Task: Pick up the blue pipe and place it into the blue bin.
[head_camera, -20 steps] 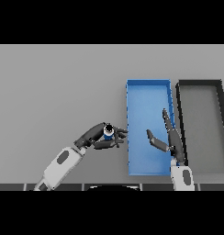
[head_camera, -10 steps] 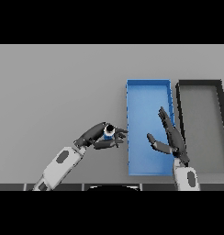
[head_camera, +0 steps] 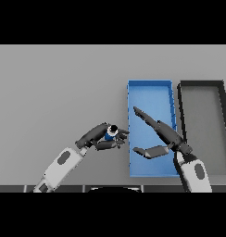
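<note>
Since 0.5 s ago the right hand (head_camera: 166, 134) has tilted, its straight fingers now reaching up-left across the blue bin (head_camera: 149, 84) with the thumb spread below; it holds nothing. Over the grey surface (head_camera: 54, 92), just left of the bin's left wall, the left hand (head_camera: 98, 137) has its fingers and thumb curled round the blue pipe (head_camera: 110, 134), whose dark open end faces up. Right of the blue bin sits a black bin (head_camera: 201, 84).

single head view, looking down, table (head_camera: 50, 83)
</note>
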Robot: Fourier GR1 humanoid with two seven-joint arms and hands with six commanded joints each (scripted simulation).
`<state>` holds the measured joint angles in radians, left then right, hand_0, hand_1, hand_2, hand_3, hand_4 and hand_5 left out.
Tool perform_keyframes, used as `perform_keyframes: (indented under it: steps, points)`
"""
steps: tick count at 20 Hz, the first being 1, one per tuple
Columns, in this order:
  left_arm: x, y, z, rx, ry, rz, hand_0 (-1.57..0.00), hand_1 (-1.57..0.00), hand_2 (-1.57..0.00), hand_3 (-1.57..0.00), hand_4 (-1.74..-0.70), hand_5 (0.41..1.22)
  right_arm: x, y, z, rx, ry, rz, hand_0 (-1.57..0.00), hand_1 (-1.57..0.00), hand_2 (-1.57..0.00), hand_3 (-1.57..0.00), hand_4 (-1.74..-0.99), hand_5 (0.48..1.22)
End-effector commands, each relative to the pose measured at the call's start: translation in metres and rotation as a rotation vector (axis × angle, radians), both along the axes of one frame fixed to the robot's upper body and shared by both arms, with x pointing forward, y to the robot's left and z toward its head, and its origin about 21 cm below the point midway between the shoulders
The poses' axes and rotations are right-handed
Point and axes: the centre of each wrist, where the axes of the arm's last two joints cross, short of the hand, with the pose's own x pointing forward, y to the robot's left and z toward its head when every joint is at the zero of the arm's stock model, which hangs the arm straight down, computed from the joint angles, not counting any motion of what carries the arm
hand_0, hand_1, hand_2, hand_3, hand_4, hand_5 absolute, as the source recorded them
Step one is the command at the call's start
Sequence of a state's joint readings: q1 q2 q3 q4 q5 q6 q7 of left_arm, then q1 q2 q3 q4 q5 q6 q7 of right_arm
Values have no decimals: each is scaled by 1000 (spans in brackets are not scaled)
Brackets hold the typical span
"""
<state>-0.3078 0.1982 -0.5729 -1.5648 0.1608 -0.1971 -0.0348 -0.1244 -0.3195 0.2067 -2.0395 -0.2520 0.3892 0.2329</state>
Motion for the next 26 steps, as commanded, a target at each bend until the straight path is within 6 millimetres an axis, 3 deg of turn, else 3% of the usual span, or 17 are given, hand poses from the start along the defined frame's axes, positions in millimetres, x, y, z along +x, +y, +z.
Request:
perform_keyframes:
  steps: [1, 6, 14, 20, 21, 22, 24, 25, 26]
  points:
    - [1, 0, 2, -1, -7, 1, -1571, -1571, -1571, -1437, -1732, 1221, 1, 5, 5, -15, -6, 39, 1, 1, 1, 1, -1297, 522]
    - [1, -1, 2, -16, -13, -8, -1571, -1571, -1571, -1437, -1732, 1221, 16, 34, 28, -97, -53, 185, 1, 1, 1, 1, -1304, 532]
    - [8, 0, 1, -37, 0, -42, -1571, -1571, -1571, -1511, -1730, 1221, 36, 88, 34, -148, -38, 317, 1, 1, 1, 1, -1226, 520]
    - [8, 4, 1, -35, 24, -61, -1571, -1571, -1571, -1474, -1720, 1221, 55, 109, 36, -180, -17, 369, -14, -36, -68, -11, -1241, 516]
    - [9, 5, 0, -36, 26, -71, -1571, -1567, -1571, -1395, -1717, 1221, 54, 112, 33, -177, -20, 395, -54, -83, -115, -43, -1268, 519]
    - [10, 3, 4, -40, -26, -75, -1496, -1393, -1367, -1150, -1630, 1221, 56, 115, 30, -185, -11, 402, -138, -166, -193, -106, -1308, 523]
    - [6, 1, 5, 104, -68, -60, -993, -895, -875, -736, -1587, 1221, 58, 121, 35, -198, -16, 423, -478, -500, -500, -375, -1390, 538]
    - [6, 2, 4, 95, -82, -43, -879, -828, -796, -667, -1611, 1221, 58, 123, 34, -200, -21, 444, -697, -714, -714, -562, -1453, 551]
    - [6, 2, 5, 80, -85, -39, -895, -867, -845, -656, -1637, 1221, 62, 125, 38, -197, -10, 453, -872, -886, -886, -701, -1503, 573]
